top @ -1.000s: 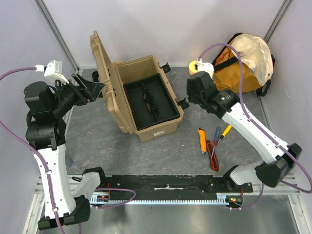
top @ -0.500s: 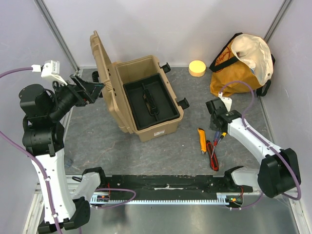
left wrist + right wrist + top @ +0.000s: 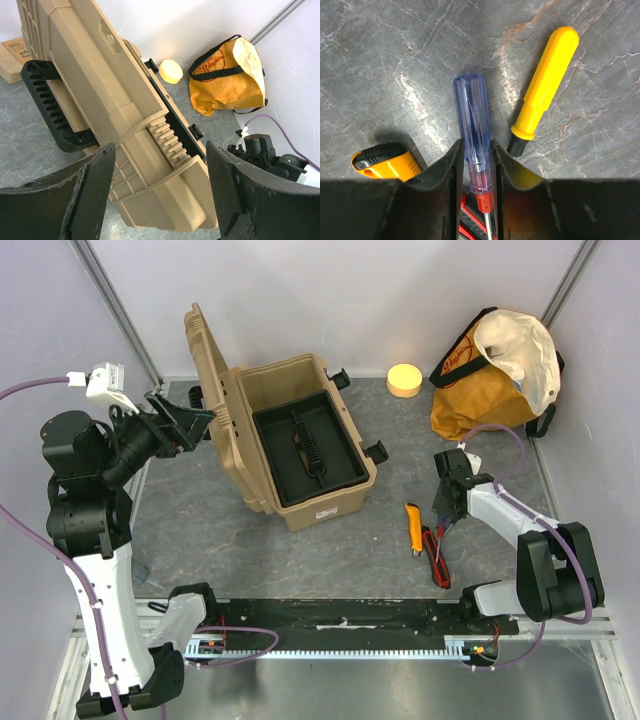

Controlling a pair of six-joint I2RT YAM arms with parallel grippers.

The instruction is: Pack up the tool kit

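The right tool (image 3: 474, 150) is low over the worktop (image 3: 395, 60), its two fingers drawn in against either side of the blue-handled screwdriver (image 3: 472, 112). In the wrist view they appear to touch the clear handle on both flanks, so it looks gripped, though the screwdriver is not yet lifted. A second ago this arm was up beside the box, near the yellow disc (image 3: 404, 379), with its fingers wider. It has since swung down to the loose tools and narrowed, so a fresh pick looks under way. Just beside the blue handle lie a yellow-handled screwdriver (image 3: 545, 85) to one side and a yellow-and-black tool (image 3: 385, 159) to the other, with a red-and-black piece (image 3: 436, 558) beneath the shaft; a tilted lift could drag these. Further out, the tool kit (image 3: 320, 505) stands open at mid-worktop, lid upright on its left, its black tray (image 3: 305, 445) waiting. The left tool (image 3: 185, 420) has scarcely moved: it hangs wide open and empty just behind the lid. The orange-yellow bag (image 3: 495, 370) sits well apart at the far right.
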